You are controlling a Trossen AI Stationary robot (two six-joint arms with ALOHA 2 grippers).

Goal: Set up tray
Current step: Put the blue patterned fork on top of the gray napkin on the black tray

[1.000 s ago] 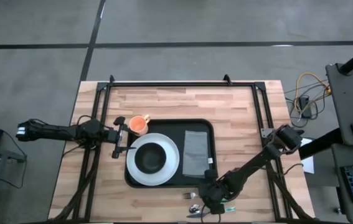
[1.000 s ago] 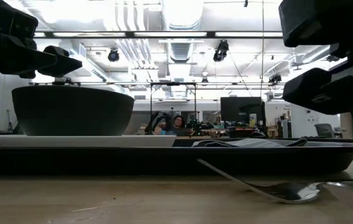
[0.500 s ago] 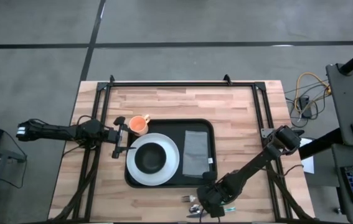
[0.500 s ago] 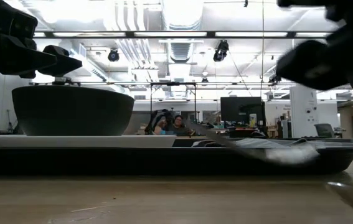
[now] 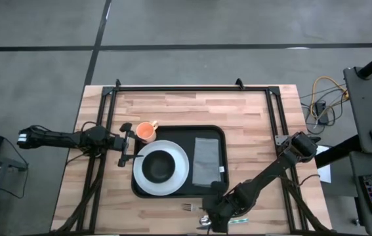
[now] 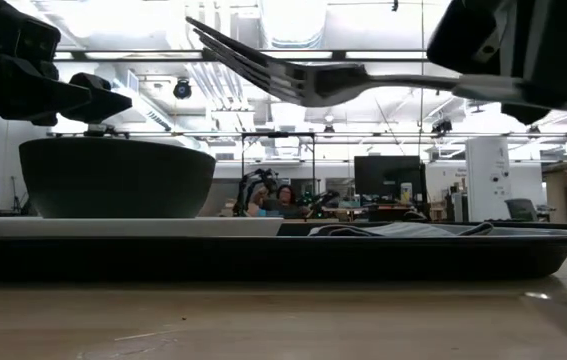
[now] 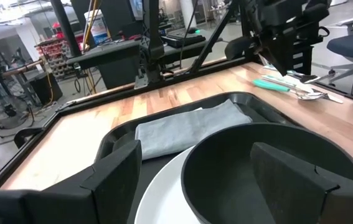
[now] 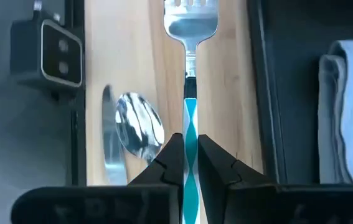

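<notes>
In the high view the right hand (image 5: pixel 213 219) sits at the bench's (image 5: pixel 172 105) near edge, just above the picture's bottom, and the fork (image 5: pixel 187 208) it holds is too small there to make out beyond its tines, while the spoon (image 5: pixel 203 221) beside it is mostly covered by the arm. In the right wrist view the fork's striped handle (image 8: pixel 190 149) runs between the fingers (image 8: pixel 167 158) and out of the bottom edge, and the knife disappears behind the gripper. In the low view the tray's (image 6: pixel 263 255) raised rim hides its floor, only the napkin's (image 6: pixel 403 229) top folds show, and the people (image 6: pixel 268 198) in the room behind are too small to tell apart
</notes>
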